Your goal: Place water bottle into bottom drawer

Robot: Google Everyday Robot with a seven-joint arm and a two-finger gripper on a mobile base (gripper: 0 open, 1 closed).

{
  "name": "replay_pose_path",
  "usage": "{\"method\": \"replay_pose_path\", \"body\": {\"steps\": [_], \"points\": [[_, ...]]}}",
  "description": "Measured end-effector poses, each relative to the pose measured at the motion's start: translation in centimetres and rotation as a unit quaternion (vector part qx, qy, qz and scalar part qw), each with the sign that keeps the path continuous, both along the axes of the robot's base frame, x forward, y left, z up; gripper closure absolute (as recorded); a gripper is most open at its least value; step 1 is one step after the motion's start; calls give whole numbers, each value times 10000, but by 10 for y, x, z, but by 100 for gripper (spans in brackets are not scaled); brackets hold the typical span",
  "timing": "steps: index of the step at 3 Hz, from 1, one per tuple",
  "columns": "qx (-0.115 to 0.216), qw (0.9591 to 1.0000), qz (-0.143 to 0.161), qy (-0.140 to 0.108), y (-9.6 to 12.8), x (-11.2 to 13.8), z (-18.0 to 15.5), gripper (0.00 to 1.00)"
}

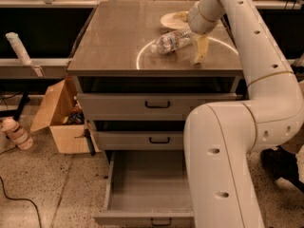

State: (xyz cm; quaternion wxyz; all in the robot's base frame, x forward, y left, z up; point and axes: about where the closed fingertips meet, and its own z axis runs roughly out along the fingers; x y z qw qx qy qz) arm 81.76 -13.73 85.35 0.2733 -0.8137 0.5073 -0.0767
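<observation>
- One cardboard box [57, 113] on floor, left of cabinet.
- Bottom drawer [147, 184] pulled open, lowest of 3.
- Water bottle [170, 41] on its side on cabinet top [118, 37], near white bowl [172, 19].
- Gripper [197, 51] low at bottle's right end; jaw state: open.

Can't make out the right end of the water bottle [170, 41] under the gripper [196, 45], far right on the tabletop [114, 37]. Can't see the right side of the bottom drawer [142, 184] behind the arm [218, 175]; handle [160, 221] clipped at the near edge.

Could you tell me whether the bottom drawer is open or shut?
Open: the bottom drawer is pulled out, its tray showing. The gripper is beside the water bottle.
</observation>
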Motion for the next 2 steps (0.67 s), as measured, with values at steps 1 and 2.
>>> {"method": "replay_pose_path", "body": {"steps": [1,2], "points": [[25,9996,262,-129,21,3,6,0],[24,9982,539,-254,41,5,11,0]]}}
